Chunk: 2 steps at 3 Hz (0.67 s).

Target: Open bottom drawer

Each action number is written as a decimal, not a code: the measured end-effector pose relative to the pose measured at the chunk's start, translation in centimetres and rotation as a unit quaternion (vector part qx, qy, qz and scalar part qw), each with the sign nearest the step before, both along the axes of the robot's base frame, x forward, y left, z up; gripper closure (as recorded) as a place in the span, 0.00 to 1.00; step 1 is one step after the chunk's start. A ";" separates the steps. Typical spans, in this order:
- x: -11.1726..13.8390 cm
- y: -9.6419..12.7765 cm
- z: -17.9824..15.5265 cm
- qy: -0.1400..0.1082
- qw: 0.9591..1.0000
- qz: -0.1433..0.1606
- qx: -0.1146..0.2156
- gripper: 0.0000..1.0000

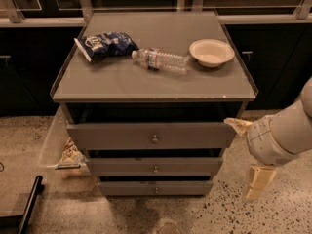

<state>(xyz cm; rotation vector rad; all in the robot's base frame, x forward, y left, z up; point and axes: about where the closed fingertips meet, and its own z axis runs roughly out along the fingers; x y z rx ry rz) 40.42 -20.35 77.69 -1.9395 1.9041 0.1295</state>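
Observation:
The bottom drawer (131, 188) is the narrowest grey front, lowest on the cabinet, with a small round knob (156, 190) at its centre. It sits pushed in under the mid-sized drawer (122, 166) and the widest top drawer (112, 136). My gripper (246, 155) is at the right of the cabinet, level with the upper two drawers and apart from them. Its two cream fingers are spread open: one fingertip (236, 125) points toward the top drawer's right end, the other (256, 183) hangs down. Nothing is between them.
On the cabinet top (122, 82) lie a blue chip bag (105, 44), a plastic water bottle (161, 60) and a white bowl (211, 52). A clear bin (54, 141) with a snack bag stands at the left. A black bar (27, 204) lies on the floor.

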 end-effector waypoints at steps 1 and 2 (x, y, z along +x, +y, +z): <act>0.1 0.4 -2.4 0.016 1.000 0.000 0.010 0.00; 1.1 0.8 -7.6 0.036 0.999 -0.005 0.032 0.00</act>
